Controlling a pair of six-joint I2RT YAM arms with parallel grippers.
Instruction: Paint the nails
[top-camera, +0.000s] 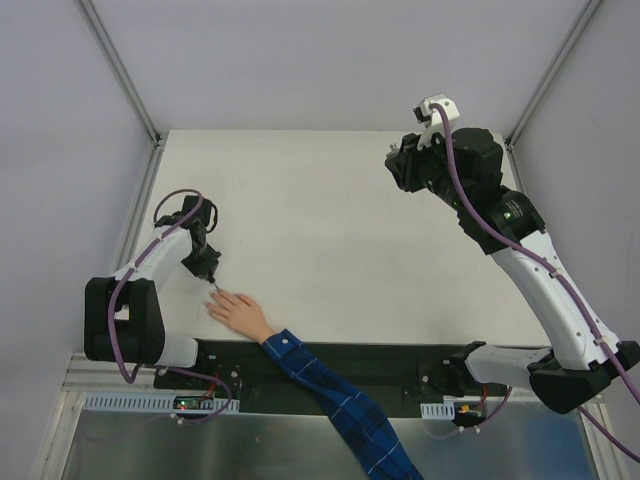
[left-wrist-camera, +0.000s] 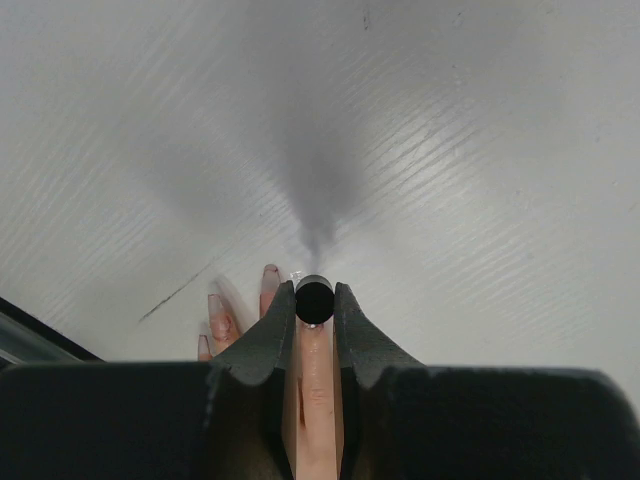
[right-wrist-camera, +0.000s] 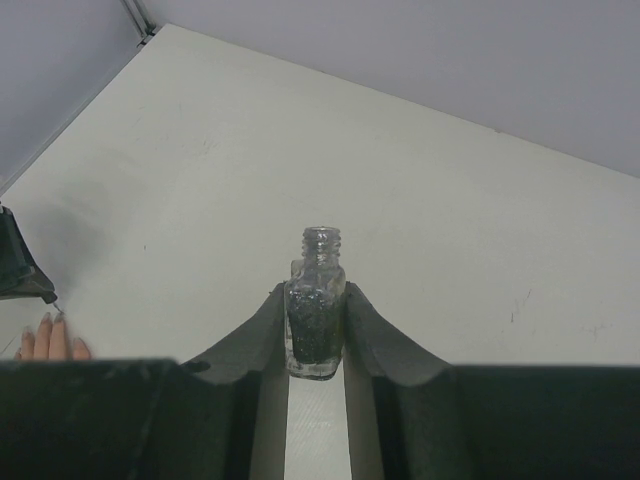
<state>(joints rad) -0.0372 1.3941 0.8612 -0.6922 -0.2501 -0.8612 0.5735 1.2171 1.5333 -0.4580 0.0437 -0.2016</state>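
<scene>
Table (left-wrist-camera: 480, 150) beyond the hand (top-camera: 238, 312) — matt white, finely ribbed. Hand smooth, pale; nails (left-wrist-camera: 268, 280) smooth, sheen unclear. Sleeve (top-camera: 330, 385) behind the wrist: woven plaid cloth. Cap (left-wrist-camera: 314, 301) above the fingertips — glossy black plastic. Bottle (right-wrist-camera: 316, 305), well apart from the hand: clear glossy glass.

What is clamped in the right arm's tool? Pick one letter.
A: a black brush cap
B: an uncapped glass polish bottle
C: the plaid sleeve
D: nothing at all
B: the right wrist view shows the right tool shut on a small glass bottle with dark contents and a bare threaded neck; the black cap sits in the left tool.
</scene>
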